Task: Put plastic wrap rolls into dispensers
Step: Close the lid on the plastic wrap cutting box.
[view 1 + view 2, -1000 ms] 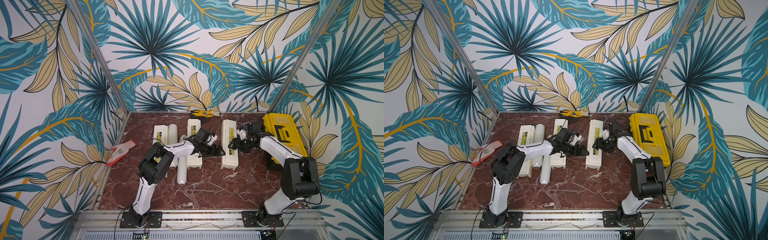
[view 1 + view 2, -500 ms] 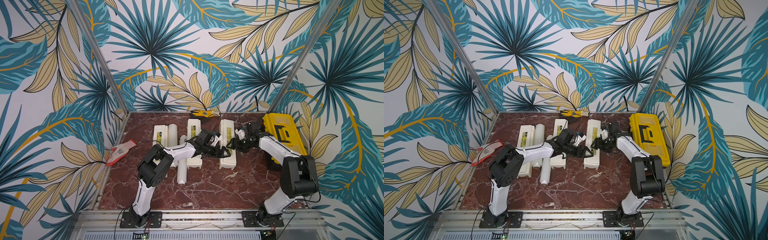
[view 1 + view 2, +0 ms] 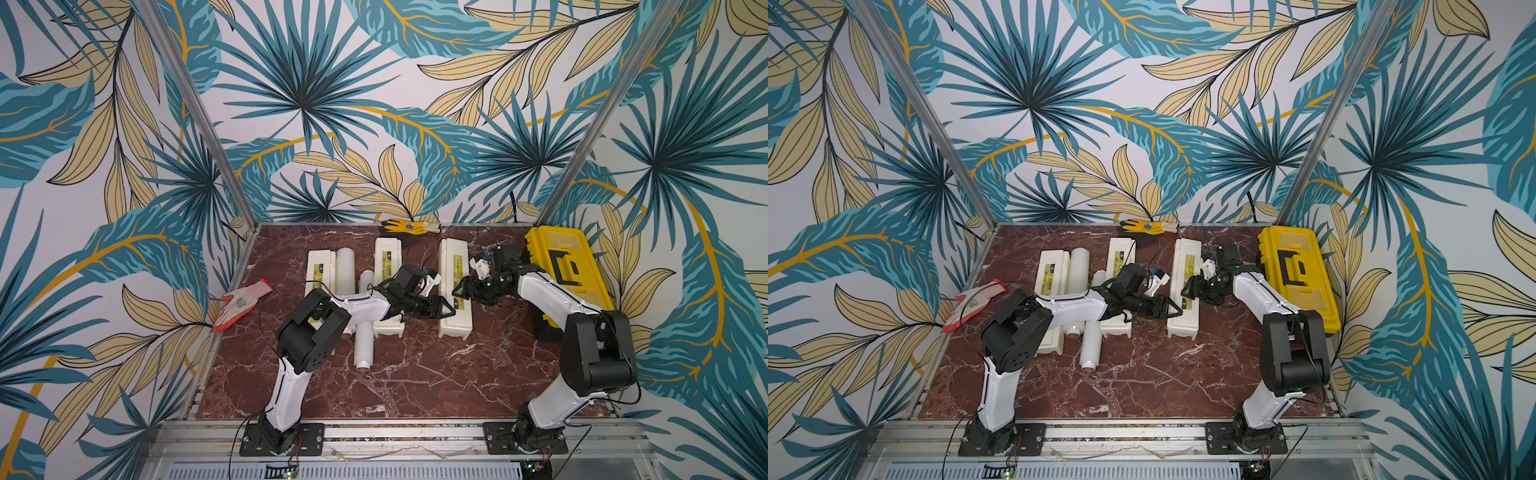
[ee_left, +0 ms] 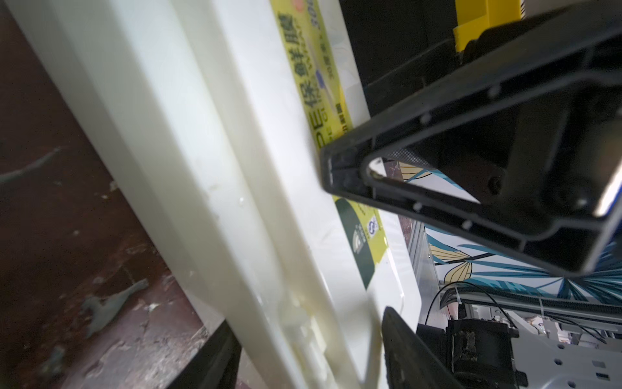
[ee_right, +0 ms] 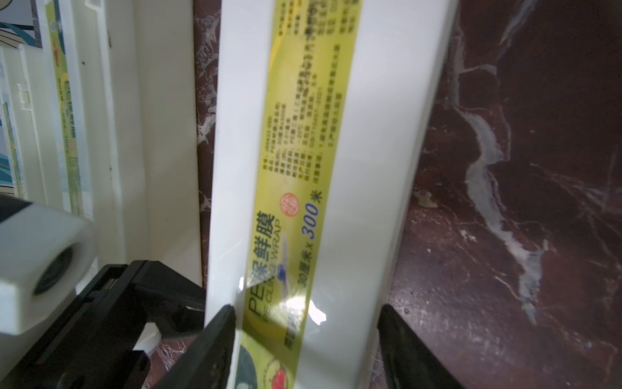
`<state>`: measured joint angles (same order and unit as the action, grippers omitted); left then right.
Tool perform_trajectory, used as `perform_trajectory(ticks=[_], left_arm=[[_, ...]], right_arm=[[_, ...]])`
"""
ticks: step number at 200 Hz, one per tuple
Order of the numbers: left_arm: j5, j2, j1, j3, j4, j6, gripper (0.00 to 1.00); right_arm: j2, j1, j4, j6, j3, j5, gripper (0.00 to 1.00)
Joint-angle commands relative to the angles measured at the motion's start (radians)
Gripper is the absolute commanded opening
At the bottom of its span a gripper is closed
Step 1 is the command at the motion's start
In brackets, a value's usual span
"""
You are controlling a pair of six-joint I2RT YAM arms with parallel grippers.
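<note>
- The toolbox-side dispenser [image 3: 455, 259] lies lengthwise on the tabletop [image 3: 415, 382], right of centre, between the middle dispenser [image 3: 388, 266] and the yellow toolbox [image 3: 565, 270] at the right edge. Its yellow label faces up.
- The right end effector [image 3: 459, 291] reaches in from the toolbox side. In its wrist view the fingers [image 5: 215, 333] sit against both long sides of that dispenser, clamped on it.
- The left end effector [image 3: 449, 309] meets the same dispenser from the opposite side, closer to the near edge. Its fingers [image 4: 404, 350] straddle the box, but the blurred wrist view does not show whether they press on it.
- The left-edge dispenser [image 3: 320, 282] lies close to the left edge, with the first roll [image 3: 347, 266] just beside it.
- The second roll [image 3: 364, 332] lies between the left-edge and middle dispensers, stub toward the near edge.
- The third roll [image 3: 1074, 330] shows only one end below the left arm.
- A yellow glove [image 3: 409, 226] lies at the far edge and a red-and-white glove [image 3: 241, 301] at the left edge.
</note>
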<state>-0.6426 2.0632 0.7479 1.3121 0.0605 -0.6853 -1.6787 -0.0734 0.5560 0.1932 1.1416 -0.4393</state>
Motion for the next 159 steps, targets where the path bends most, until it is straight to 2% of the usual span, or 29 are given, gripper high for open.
perform_trajectory(ticks=[1, 13, 38, 46, 56, 81, 142, 159], left_arm=[[0.128, 0.092, 0.016, -0.094, -0.19, 0.024, 0.56], [0.129, 0.097, 0.016, -0.105, -0.19, 0.021, 0.52], [0.132, 0.096, 0.018, -0.125, -0.189, 0.017, 0.54], [0.126, 0.093, 0.018, -0.126, -0.19, 0.018, 0.6], [0.123, 0.088, 0.019, -0.123, -0.194, 0.02, 0.73], [0.101, 0.078, 0.021, -0.111, -0.203, 0.023, 0.83], [0.084, 0.1, 0.045, -0.091, -0.243, 0.035, 0.73], [0.104, 0.102, 0.053, -0.101, -0.266, 0.04, 0.65]], right_arm=[[-0.097, -0.034, 0.151, -0.04, -0.081, 0.058, 0.67], [-0.098, -0.034, 0.148, -0.036, -0.081, 0.049, 0.68], [-0.092, -0.034, 0.143, -0.035, -0.083, 0.033, 0.69], [-0.096, -0.034, 0.145, -0.037, -0.084, 0.031, 0.69], [-0.1, -0.034, 0.15, -0.042, -0.084, 0.03, 0.69], [-0.101, -0.034, 0.156, -0.063, -0.092, 0.019, 0.68], [-0.09, -0.034, 0.181, -0.077, -0.112, 0.036, 0.67], [-0.081, -0.034, 0.199, -0.074, -0.11, 0.03, 0.67]])
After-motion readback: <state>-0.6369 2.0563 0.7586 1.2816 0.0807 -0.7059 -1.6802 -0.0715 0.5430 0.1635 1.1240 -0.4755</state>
